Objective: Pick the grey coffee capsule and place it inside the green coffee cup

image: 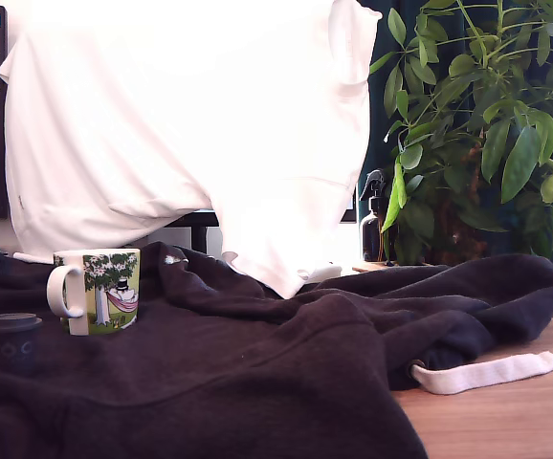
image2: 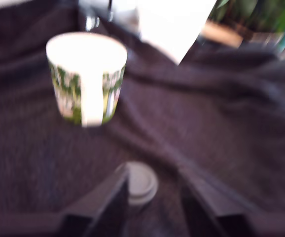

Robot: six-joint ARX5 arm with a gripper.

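My wrist view is smeared with blur: the green coffee cup (image2: 87, 76) shows only blurred picture detail, and one of the fingers (image2: 108, 207) covers part of the grey coffee capsule (image2: 141, 181).

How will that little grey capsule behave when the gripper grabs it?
The grey coffee capsule looks small, so probably light. It tapers below a wider rim, so the fingers might slip downward. Standing on soft dark cloth, it may tip if nudged.

The dark grey capsule (image: 12, 337) stands rim-up on dark cloth, just beside the upright green picture mug (image: 98, 290), not touching.
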